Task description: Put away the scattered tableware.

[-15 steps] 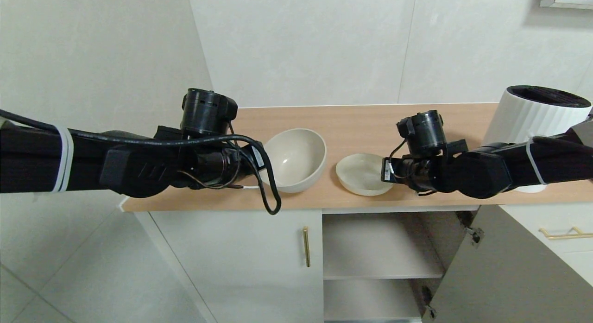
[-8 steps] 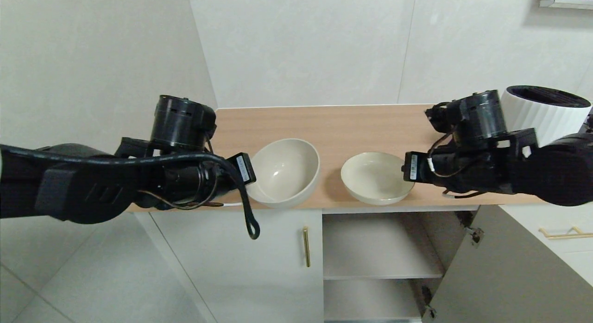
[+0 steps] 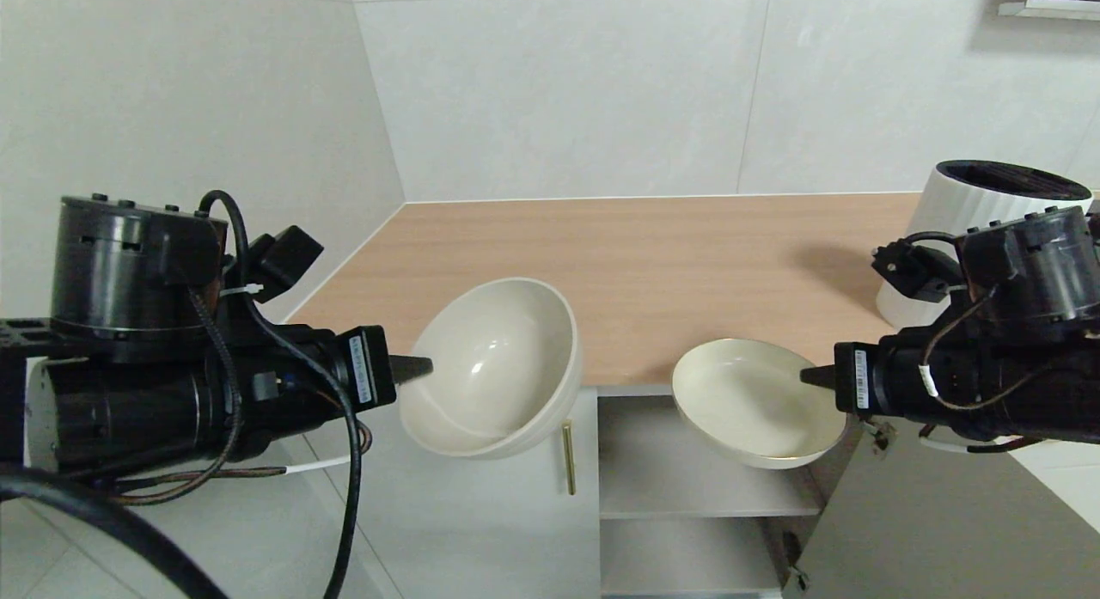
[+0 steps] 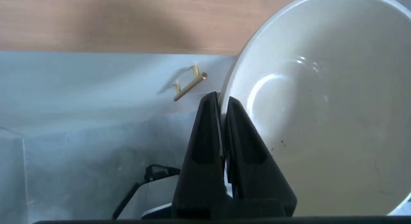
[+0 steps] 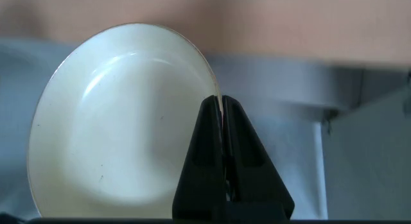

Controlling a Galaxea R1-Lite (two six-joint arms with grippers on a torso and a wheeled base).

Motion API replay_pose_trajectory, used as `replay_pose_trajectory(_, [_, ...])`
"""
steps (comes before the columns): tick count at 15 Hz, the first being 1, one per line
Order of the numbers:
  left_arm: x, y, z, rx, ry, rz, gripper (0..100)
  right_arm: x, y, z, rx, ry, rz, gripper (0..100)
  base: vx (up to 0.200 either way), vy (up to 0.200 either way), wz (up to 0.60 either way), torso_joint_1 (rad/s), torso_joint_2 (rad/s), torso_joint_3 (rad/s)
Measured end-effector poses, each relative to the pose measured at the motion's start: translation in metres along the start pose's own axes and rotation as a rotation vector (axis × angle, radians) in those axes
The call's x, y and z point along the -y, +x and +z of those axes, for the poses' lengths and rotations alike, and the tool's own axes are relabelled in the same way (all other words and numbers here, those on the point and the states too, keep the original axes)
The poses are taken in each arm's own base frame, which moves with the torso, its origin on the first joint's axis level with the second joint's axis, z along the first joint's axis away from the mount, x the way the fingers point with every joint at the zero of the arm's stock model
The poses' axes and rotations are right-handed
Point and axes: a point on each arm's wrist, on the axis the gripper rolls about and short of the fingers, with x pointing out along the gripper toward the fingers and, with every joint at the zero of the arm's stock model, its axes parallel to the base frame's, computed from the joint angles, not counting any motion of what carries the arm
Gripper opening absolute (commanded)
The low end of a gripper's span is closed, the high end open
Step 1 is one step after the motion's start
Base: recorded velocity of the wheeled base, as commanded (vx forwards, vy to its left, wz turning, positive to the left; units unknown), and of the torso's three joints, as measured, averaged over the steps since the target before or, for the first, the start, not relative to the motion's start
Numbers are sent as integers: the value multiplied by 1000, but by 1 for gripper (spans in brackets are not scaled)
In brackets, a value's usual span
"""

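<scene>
A deep cream bowl (image 3: 498, 367) hangs in the air in front of the wooden counter (image 3: 636, 264), tilted, with my left gripper (image 3: 411, 369) shut on its rim. In the left wrist view the bowl (image 4: 321, 108) has its rim pinched by the left gripper (image 4: 222, 105). A shallow cream dish (image 3: 752, 401) hangs to the right, off the counter's front edge and above the open cupboard (image 3: 696, 479). My right gripper (image 3: 812, 377) is shut on the dish's rim. The right wrist view has the dish (image 5: 122, 121) clamped at its edge by the right gripper (image 5: 220, 105).
A white ribbed container (image 3: 988, 212) stands at the counter's right end. Below, the cupboard's right door (image 3: 937, 530) is swung open on two bare shelves; the left door with its brass handle (image 3: 568, 457) is closed. Tiled walls border the counter at the back and left.
Both arms have drawn back toward me and lifted their dishes off the counter. The bowl and the dish now hang past the front edge instead of resting on the wood.
</scene>
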Motion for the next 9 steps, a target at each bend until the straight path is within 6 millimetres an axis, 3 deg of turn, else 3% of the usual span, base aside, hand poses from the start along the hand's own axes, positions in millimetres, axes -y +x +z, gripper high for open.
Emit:
replay_pose_trajectory(5, [-1, -5, -3, 1, 1, -4, 0, 4, -9, -4, 8, -8, -6, 0, 0, 0, 0, 0, 0, 0])
replay_pose_trajectory(9, [-2, -1, -4, -10, -1, 1, 0, 5, -10, -5, 7, -13, -9, 0, -200, 0, 0, 11, 4, 0])
